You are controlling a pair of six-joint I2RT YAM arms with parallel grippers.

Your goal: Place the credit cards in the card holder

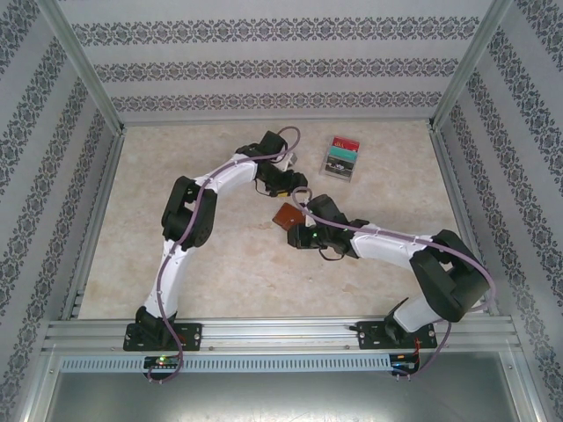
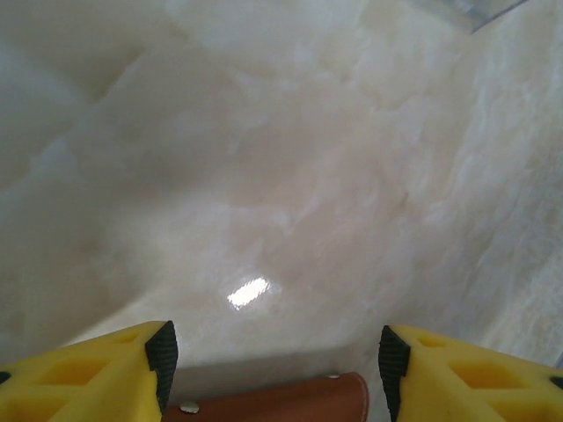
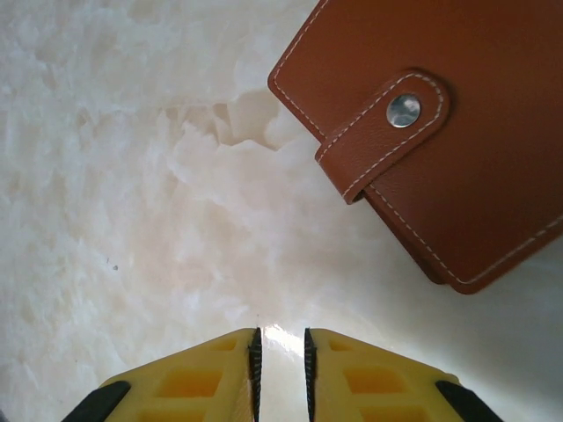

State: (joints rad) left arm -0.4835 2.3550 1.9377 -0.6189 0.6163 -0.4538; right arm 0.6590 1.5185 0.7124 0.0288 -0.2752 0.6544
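From above, the card holder (image 1: 285, 216) lies flat mid-worktop (image 1: 211, 272), with the left end effector (image 1: 282, 186) just behind it and the right end effector (image 1: 304, 232) just in front. With both wrists crowding one small thing, they could knock each other. The credit cards (image 1: 341, 155) sit in a clear tray (image 1: 353, 172) well apart, so none is in yet. From the left wrist, the left end effector (image 2: 277, 356) is spread, its pads (image 2: 162, 352) either side of the holder's brown edge (image 2: 281, 400). I cannot tell whether either pad touches it. If the pads land unevenly, the leather would likely skid or spin on the glossy stone. From the right wrist, the right end effector (image 3: 280, 352) is pressed almost together and pinches nothing. The holder (image 3: 457, 185) lies up and to the right of it, its snap tab (image 3: 387, 132) fastened. Prodding that tab with blunt tips may simply shove the holder away unless the other arm pins it.
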